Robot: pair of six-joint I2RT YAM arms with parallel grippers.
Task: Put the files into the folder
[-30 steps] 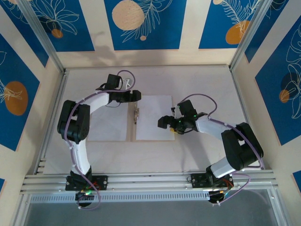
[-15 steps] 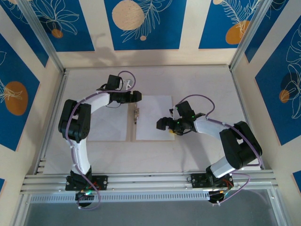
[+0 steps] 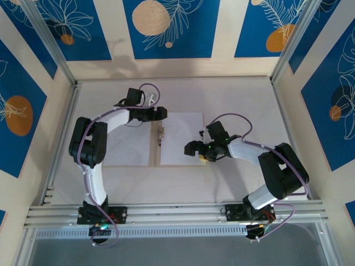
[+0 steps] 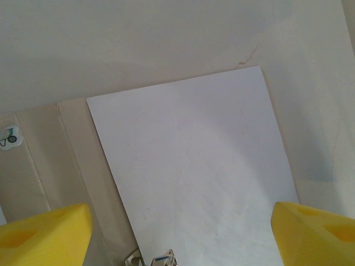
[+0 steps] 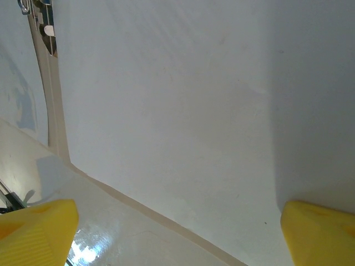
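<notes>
left jaws: wide apart, nothing pinched. The left gripper [image 4: 177, 237] has its yellow pads [image 4: 44, 235] down in the two bottom corners of its wrist view.
right jaws: same deal, spread wide and holding nothing. The right gripper [image 5: 177, 235] shows a yellow pad [image 5: 319, 235] in each bottom corner.
under the left gripper: the far end of a white sheet [image 4: 194, 166], lying flat, with the metal clip [image 4: 161, 259] poking in just beside its spine edge.
under the right gripper: that sheet's near right part. Can't tell if the pads touch the paper or just hang over it.
the files: one sheet sits on the right half of the open folder [image 4: 72, 155], square to it, with a thin tan margin showing around it.
folder's left half: pale panel partly under the left arm. Honestly can't tell from above if that's bare cover or paper.
folder: lying open and flat mid-table [image 3: 233, 100], spine running near to far between the two arms.
</notes>
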